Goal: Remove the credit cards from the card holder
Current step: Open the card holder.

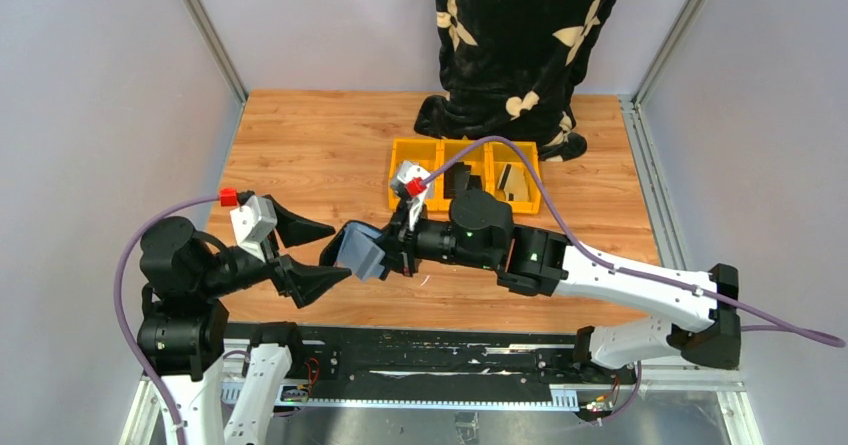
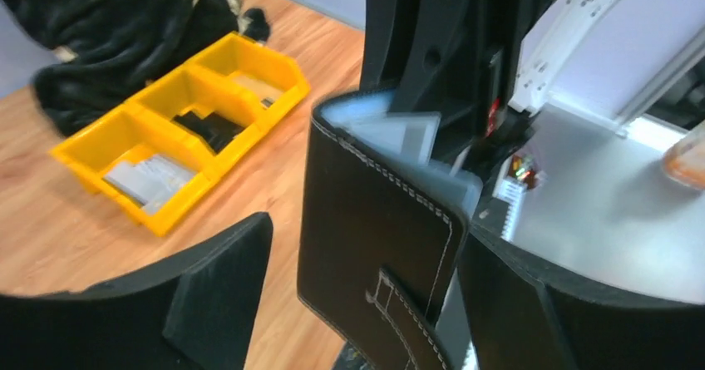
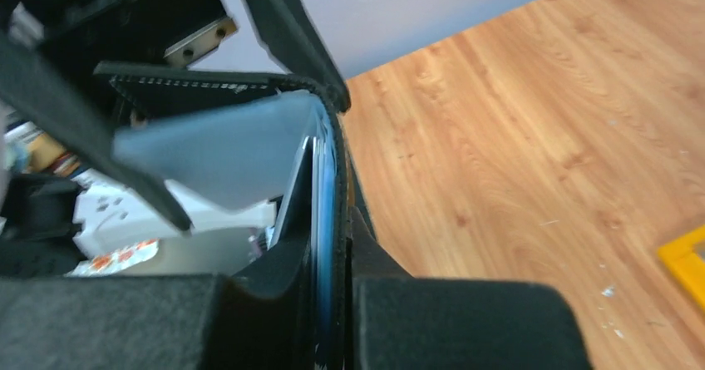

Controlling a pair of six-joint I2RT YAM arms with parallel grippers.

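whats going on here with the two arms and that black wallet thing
The right gripper is clamped on the black card holder and holds it up above the table. The left gripper is open, with a finger on either side of the holder but no grip on it. Pale cards show at the holder's open top, so they are not yet out. Yellow bins sit further back.

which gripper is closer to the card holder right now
Right. The right gripper is shut on the card holder, holding it. The left gripper is open, its fingers either side of the card holder without gripping.
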